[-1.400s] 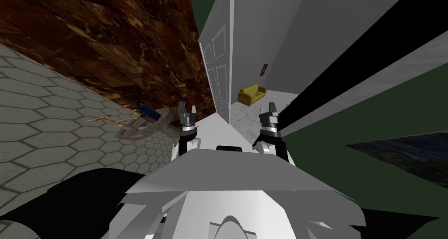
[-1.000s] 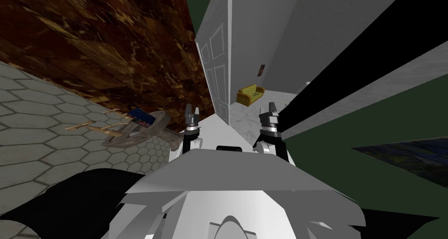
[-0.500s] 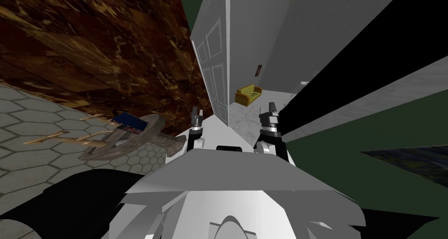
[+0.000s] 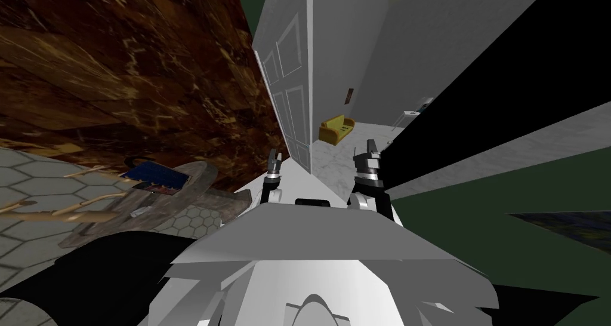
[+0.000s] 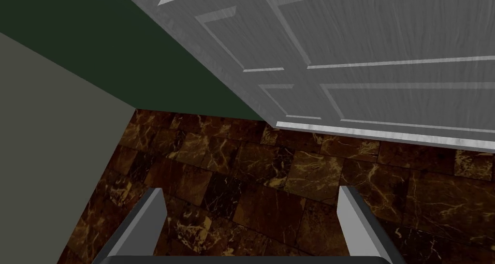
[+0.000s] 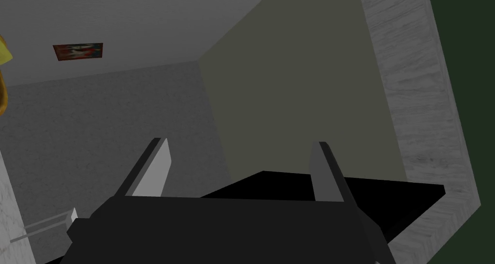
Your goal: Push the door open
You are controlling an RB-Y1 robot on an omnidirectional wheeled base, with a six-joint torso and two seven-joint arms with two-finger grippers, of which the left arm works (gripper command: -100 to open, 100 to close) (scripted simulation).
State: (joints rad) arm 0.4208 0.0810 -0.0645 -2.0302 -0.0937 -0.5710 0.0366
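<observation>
- The white panelled door [image 4: 291, 89] stands partly open just ahead, with its lower corner near the left jaws.
- Left jaws: the fingers [image 5: 145, 217] are spread wide and hold nothing, facing the brown marble wall [image 5: 270, 179]. The door's side edge lies close ahead of them, apart.
- Right jaws: the fingers [image 6: 155, 169] are also spread wide and empty, at the doorway gap beside the door's free edge.
- A yellow sofa [image 4: 335, 129] sits in the grey room past the door.
- A round worktop [image 4: 201, 180] with clutter stands to the left.
</observation>
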